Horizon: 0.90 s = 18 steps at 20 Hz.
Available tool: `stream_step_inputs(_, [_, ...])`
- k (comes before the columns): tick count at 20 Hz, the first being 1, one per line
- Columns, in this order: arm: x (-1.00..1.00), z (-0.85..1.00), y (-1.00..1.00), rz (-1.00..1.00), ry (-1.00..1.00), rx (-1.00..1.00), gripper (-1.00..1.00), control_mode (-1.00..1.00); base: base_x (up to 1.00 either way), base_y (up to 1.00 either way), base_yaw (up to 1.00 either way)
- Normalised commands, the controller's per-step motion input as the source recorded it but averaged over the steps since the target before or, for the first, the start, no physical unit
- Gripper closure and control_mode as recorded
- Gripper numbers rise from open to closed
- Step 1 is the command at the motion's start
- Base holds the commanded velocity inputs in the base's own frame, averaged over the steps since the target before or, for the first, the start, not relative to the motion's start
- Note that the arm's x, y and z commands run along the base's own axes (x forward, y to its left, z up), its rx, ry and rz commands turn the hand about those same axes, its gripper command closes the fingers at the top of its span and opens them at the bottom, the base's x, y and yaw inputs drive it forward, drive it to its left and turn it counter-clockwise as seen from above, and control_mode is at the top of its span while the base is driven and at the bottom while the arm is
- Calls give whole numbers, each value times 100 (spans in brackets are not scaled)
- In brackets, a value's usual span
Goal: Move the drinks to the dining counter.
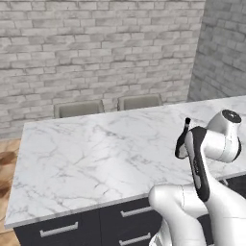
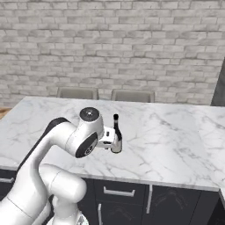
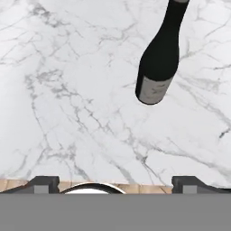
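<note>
A black wine-like bottle (image 3: 158,58), one of the drinks, stands upright on the dining counter (image 3: 67,90), the white grey-veined marble island. The left base view has the bottle (image 1: 181,144) near the counter's (image 1: 86,153) front right, just behind my wrist. From the right base view the bottle (image 2: 116,136) stands right beside my hand, nearer the front edge of the counter (image 2: 176,140) than the far edge. My gripper (image 3: 116,184) is open, its fingertips (image 3: 43,182) far apart with nothing between them. The bottle is ahead of the fingers and apart from them.
Two grey chair backs (image 1: 79,108) (image 1: 139,101) stand behind the counter's far edge, against a brick wall (image 1: 96,48). Dark drawers with silver bar handles (image 1: 57,229) run under the near edge. Wood floor (image 1: 7,163) lies past the counter's left end.
</note>
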Motion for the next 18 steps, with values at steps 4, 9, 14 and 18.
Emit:
stream_step_inputs(4, [-57,66,40,-5,0,-2,-100,-100,0,0,0])
stream_step_inputs(9, [-80,47,24,-3,2,0,-100,-100,0,0,0])
stream_step_inputs(14, [-32,7,2,-2,-1,0,-100,-100,0,0,0])
stream_step_inputs(18, [0,0,0,0,0,0,-100,-100,0,0,0])
